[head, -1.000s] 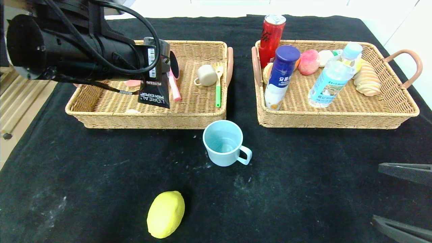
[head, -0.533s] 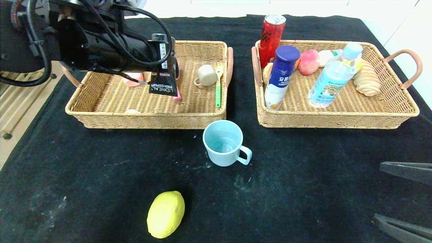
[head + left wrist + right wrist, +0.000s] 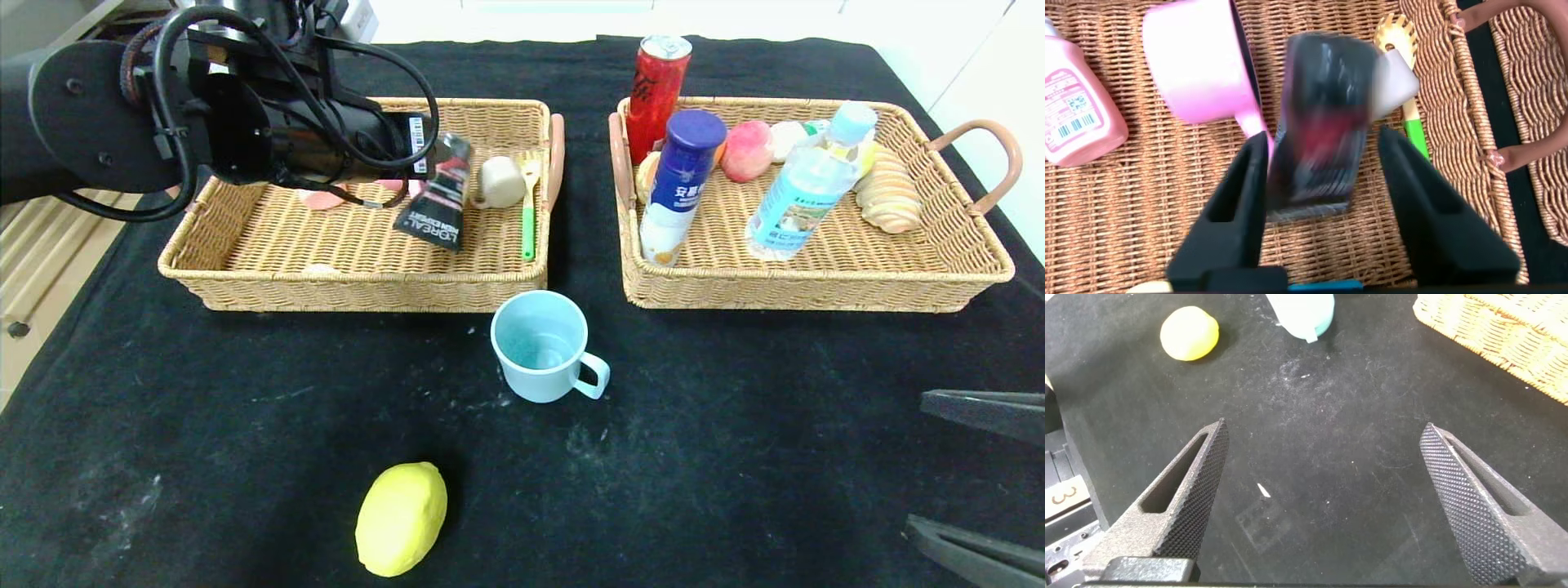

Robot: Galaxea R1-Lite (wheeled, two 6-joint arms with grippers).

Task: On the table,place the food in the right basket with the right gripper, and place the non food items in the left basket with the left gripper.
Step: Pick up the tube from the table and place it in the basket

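Over the left basket (image 3: 245, 245) I see my left gripper (image 3: 1323, 175) with its jaws spread, the black tube (image 3: 435, 208) dropping from between them toward the wicker beside the pink pan (image 3: 1200, 61) and green spatula (image 3: 529, 208). Across the gap, the right basket (image 3: 816, 269) holds bottles, a can and bread. My right gripper (image 3: 1327, 510) hangs parked with jaws wide apart over the cloth. On the table sit the blue cup (image 3: 543, 347) and, nearer me, the lemon (image 3: 402, 518).
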